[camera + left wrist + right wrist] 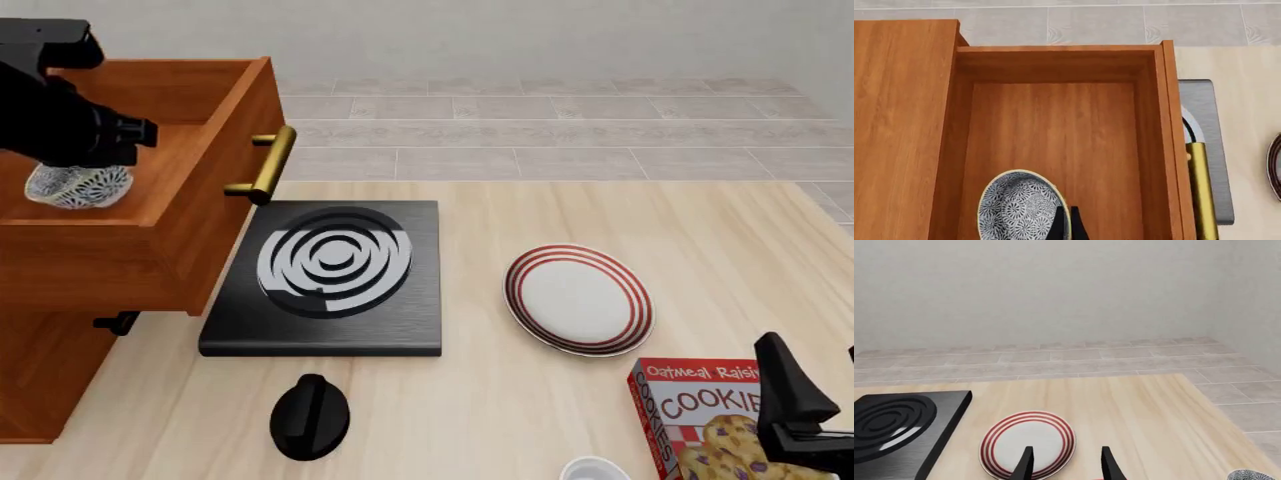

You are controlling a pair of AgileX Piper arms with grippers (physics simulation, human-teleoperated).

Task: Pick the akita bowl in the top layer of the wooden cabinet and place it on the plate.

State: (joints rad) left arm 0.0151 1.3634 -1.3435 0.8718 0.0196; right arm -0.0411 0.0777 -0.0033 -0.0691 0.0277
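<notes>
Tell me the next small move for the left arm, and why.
Probably lift the left gripper straight up. Its fingers seem closed on the rim of the akita bowl, which sits tilted inside the open top layer, so it should clear the drawer's walls before carrying toward the plate, which is bare.

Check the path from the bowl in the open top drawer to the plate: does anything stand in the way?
The akita bowl must clear the top layer wall and brass handle. The stove slab lies low between it and the plate; nothing tall intervenes.
</notes>
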